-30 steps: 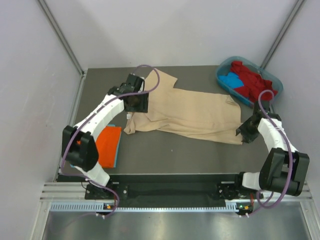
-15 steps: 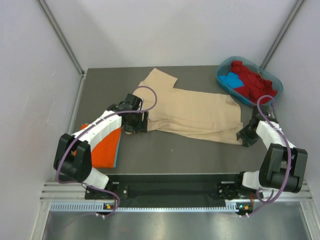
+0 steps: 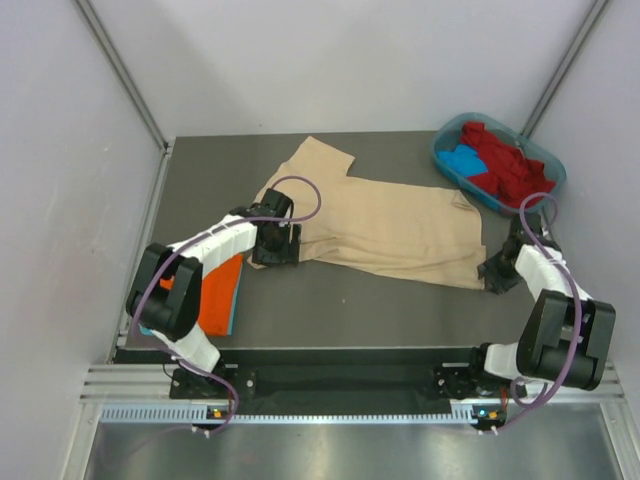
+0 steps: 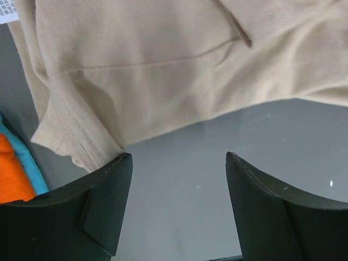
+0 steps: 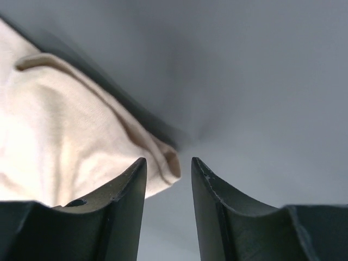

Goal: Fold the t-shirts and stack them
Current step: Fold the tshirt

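A beige-tan t-shirt (image 3: pixel 385 228) lies spread flat across the middle of the table, its white neck label (image 4: pixel 7 7) at the left end. My left gripper (image 3: pixel 277 252) hovers at the shirt's near-left corner. It (image 4: pixel 178 159) is open wide over bare table, and the left finger touches the cloth's hem (image 4: pixel 81 147). My right gripper (image 3: pixel 496 272) is low at the shirt's near-right corner. It (image 5: pixel 168 161) is open, with the tip of that beige corner (image 5: pixel 166 163) lying between the fingers, unclamped. A folded orange t-shirt (image 3: pixel 213 292) rests on a blue one at the left.
A teal oval tub (image 3: pixel 548 168) at the back right holds crumpled red (image 3: pixel 505 160) and blue (image 3: pixel 462 160) shirts. White walls enclose the table on three sides. A metal rail runs along the near edge, behind the arm bases.
My left gripper has come away from the shirt's collar area toward me, down to its near-left corner, and opened wider. The right gripper has hardly moved.
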You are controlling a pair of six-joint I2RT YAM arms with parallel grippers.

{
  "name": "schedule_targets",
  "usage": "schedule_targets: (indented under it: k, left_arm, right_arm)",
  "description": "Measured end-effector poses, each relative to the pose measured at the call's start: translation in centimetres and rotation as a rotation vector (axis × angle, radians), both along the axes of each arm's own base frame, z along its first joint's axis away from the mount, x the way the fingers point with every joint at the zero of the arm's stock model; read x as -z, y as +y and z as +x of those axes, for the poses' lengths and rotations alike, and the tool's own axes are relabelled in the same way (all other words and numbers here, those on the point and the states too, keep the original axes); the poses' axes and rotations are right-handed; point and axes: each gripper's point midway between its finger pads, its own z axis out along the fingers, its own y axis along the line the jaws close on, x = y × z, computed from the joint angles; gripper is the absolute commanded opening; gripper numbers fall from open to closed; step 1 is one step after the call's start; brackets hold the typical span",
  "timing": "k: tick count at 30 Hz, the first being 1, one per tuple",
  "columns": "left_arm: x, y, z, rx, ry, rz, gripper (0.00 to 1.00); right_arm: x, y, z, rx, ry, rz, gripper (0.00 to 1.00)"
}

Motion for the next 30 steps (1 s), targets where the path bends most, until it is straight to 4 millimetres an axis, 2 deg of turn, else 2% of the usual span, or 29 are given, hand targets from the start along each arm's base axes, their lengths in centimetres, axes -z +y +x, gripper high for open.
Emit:
schedule_targets:
  k: [8, 11, 16, 18, 19, 20, 21, 22, 24, 30]
  left_arm:
    - [1.9, 1.1, 1.0, -0.06, 0.012, 0.08, 0.72]
    - [2.4, 1.4, 1.2, -0.08, 0.012, 0.102, 0.71]
    - [2.8, 1.7, 1.7, -0.102, 0.01, 0.126, 0.69]
    - [2.8, 1.7, 1.9, -0.107, 0.005, 0.133, 0.59]
    - [2.9, 1.8, 2.1, -0.11, 0.004, 0.137, 0.47]
    - [2.9, 1.8, 2.2, -0.113, 0.002, 0.139, 0.26]
    - [2.9, 1.8, 2.3, -0.118, 0.002, 0.141, 0.19]
    - [2.9, 1.8, 2.4, -0.117, 0.0, 0.145, 0.12]
    - [2.9, 2.0, 2.4, -0.118, 0.002, 0.154, 0.0]
    - [2.5, 3.0, 1.4, -0.137, 0.034, 0.203, 0.0]
  right_arm:
    - [-2.2, 0.6, 0.9, 0.061, -0.109, 0.031, 0.41]
    - [-2.0, 1.0, 1.4, 0.069, -0.12, 0.059, 0.41]
    - [-0.1, 1.2, 1.4, 0.077, -0.057, 0.09, 0.41]
    - [0.5, 1.2, 1.3, 0.08, -0.038, 0.093, 0.39]
    - [0.7, 1.2, 1.2, 0.081, -0.032, 0.091, 0.35]
    - [1.0, 1.1, 1.1, 0.079, -0.024, 0.089, 0.16]
    - [1.1, 1.1, 1.1, 0.079, -0.02, 0.086, 0.03]
    - [1.3, 1.0, 1.0, 0.07, -0.013, 0.08, 0.0]
    - [1.4, 0.8, 0.9, 0.062, -0.007, 0.078, 0.0]
    - [1.5, -1.1, 0.1, 0.045, 0.006, 0.088, 0.0]
